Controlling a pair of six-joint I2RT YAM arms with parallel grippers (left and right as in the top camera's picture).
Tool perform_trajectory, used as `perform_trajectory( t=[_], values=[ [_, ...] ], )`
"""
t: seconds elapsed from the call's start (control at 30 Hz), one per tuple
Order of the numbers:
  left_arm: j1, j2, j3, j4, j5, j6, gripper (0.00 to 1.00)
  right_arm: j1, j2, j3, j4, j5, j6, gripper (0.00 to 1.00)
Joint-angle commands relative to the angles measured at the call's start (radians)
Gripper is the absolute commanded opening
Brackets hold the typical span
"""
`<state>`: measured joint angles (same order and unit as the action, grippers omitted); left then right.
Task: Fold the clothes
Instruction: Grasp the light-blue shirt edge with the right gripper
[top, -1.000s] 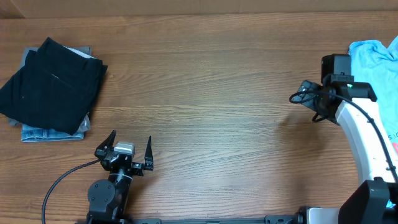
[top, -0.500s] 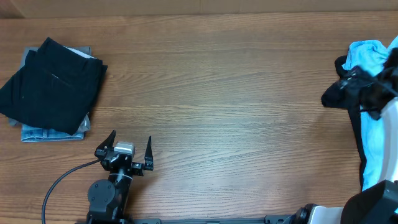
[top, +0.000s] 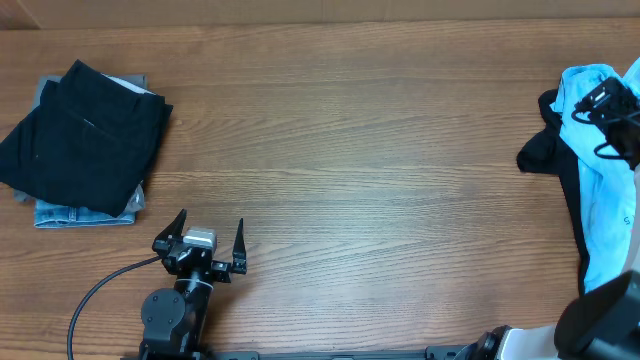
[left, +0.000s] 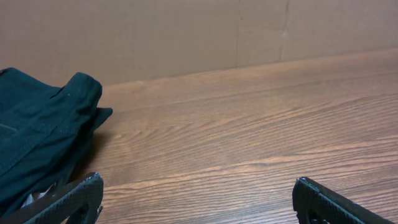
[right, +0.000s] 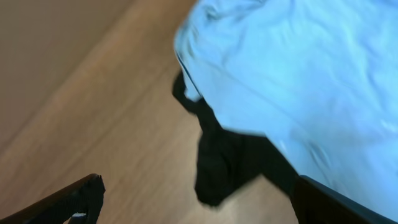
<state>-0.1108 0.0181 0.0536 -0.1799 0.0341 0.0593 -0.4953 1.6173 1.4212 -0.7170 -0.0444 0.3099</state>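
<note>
The clothes lie heaped at the table's right edge: a light blue T-shirt (top: 598, 200) on top of a black garment (top: 543, 150). In the right wrist view the blue T-shirt (right: 298, 68) fills the upper right and the black garment (right: 217, 162) pokes out from under it. My right gripper (right: 196, 183) hangs open above the blue T-shirt, holding nothing. The right arm (top: 618, 115) hovers over the heap's top. My left gripper (top: 211, 220) rests open near the front left, over bare wood (left: 197, 179).
A folded stack sits at the far left: a black garment (top: 85, 135) on blue jeans (top: 85, 212), seen dark (left: 37, 137) in the left wrist view. A cardboard wall (left: 199, 31) backs the table. A cable (top: 95, 295) trails from the left arm.
My right arm has swung right, from beside the heap to over it at the table's edge, uncovering the black cloth. The left arm has not moved.
</note>
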Motion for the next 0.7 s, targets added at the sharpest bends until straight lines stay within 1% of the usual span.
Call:
perform_trajectory(
  t=[0.0,0.2,0.27,0.37,0.47,0.6,0.67],
  values=[
    [-0.004,0.004,-0.002,-0.002,0.01,0.016,1.0,0.006,0.051,0.02,0.092,0.001,-0.029,1.0],
    [-0.004,0.004,-0.002,-0.002,0.011,0.016,1.0,0.012,0.197,0.02,0.371,-0.001,-0.038,1.0],
    [-0.004,0.004,-0.002,-0.002,0.011,0.016,1.0,0.019,0.248,0.02,0.447,-0.003,-0.07,1.0],
    [-0.004,0.004,-0.002,-0.002,0.011,0.016,1.0,0.037,0.338,0.02,0.563,-0.003,-0.171,1.0],
    [-0.004,0.004,-0.002,-0.002,0.011,0.016,1.0,0.045,0.429,0.02,0.657,-0.003,-0.227,1.0],
    [-0.004,0.004,-0.002,-0.002,0.011,0.016,1.0,0.048,0.509,0.02,0.724,-0.003,-0.229,0.99],
    [-0.004,0.004,-0.002,-0.002,0.011,0.016,1.0,0.05,0.526,0.02,0.735,-0.002,-0.229,0.96]
  ],
)
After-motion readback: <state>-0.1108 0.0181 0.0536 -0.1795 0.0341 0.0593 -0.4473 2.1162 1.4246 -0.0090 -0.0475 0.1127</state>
